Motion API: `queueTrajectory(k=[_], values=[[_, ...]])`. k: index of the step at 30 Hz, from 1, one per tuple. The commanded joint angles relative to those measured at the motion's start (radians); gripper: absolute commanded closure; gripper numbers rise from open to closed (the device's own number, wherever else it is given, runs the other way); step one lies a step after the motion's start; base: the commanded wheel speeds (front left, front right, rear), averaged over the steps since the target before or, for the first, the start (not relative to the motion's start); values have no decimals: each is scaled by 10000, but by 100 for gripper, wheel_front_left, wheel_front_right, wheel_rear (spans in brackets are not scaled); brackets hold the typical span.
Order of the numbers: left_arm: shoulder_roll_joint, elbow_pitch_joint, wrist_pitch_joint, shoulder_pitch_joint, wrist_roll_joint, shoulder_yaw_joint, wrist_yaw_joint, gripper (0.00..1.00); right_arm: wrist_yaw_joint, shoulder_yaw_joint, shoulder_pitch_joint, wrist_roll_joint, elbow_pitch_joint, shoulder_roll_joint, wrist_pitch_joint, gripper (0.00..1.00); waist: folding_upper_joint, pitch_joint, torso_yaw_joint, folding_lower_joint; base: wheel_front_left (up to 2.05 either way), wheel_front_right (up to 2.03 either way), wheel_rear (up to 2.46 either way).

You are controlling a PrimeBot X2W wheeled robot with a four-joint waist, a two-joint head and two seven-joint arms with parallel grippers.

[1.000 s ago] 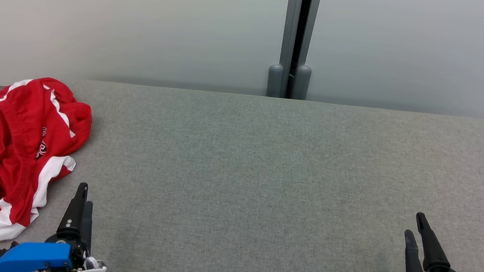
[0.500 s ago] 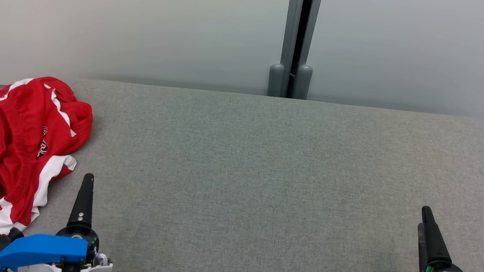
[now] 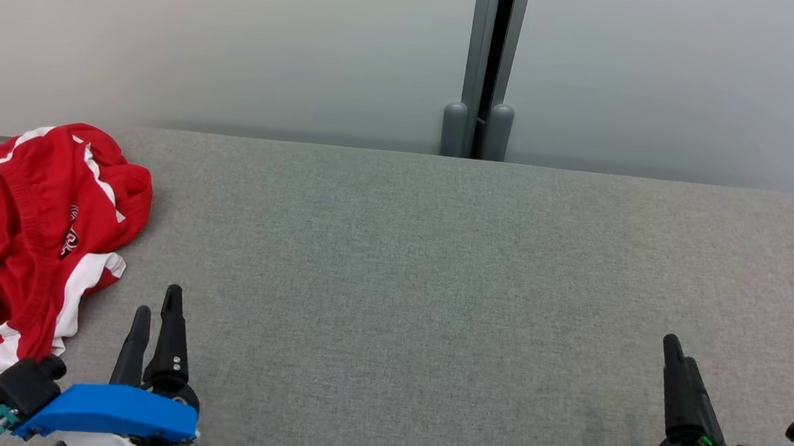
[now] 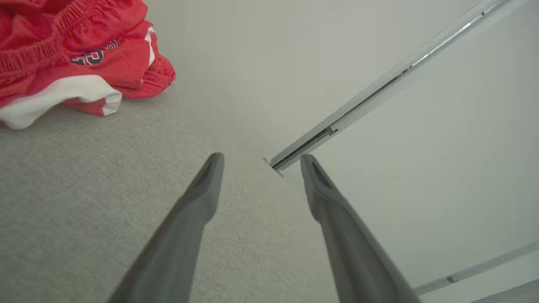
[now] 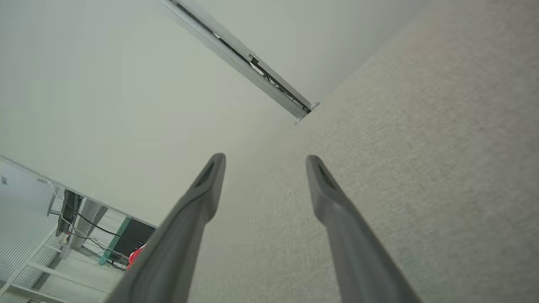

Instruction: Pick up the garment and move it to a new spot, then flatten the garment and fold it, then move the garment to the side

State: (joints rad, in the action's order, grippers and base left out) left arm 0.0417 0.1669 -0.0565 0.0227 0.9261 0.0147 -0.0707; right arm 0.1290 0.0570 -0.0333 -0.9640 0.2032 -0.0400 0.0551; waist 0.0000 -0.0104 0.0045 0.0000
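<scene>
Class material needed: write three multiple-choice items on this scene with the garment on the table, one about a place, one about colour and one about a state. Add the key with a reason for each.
1. Where does the garment lie on the table?
A. at its left edge
B. in the middle
C. at its right edge

2. What colours is the garment?
A. blue and yellow
B. red and white
C. green and black

3. How does the left gripper stand?
A. shut on the garment
B. open, holding nothing
C. shut on nothing

Key:
1 A, since the head view shows it crumpled at the table's left edge.
2 B, since it is red cloth with white bands.
3 B, since its jaws stand apart over bare table, with the garment off to one side.
</scene>
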Motion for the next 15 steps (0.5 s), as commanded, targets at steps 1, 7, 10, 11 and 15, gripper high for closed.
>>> queueTrajectory(k=[1,7,10,11,15], values=[[83,37,-262,24,-1138,192,141,0,13,-136,32,1184,37,-77,270,0,0,-9,8,0,0,0,0],[85,122,-361,-6,-1552,223,177,0,14,-181,31,1663,121,-80,367,0,0,-15,11,0,0,0,0],[86,215,-453,-43,-1961,255,195,0,14,-236,48,2123,252,-83,461,0,0,-10,13,0,0,0,0],[87,250,-483,-54,-2085,265,202,0,15,-254,49,2275,294,-84,491,0,0,-9,14,0,0,0,0],[89,368,-603,-84,-2570,319,217,0,16,-322,46,2846,386,-88,611,0,0,0,14,0,0,0,0]])
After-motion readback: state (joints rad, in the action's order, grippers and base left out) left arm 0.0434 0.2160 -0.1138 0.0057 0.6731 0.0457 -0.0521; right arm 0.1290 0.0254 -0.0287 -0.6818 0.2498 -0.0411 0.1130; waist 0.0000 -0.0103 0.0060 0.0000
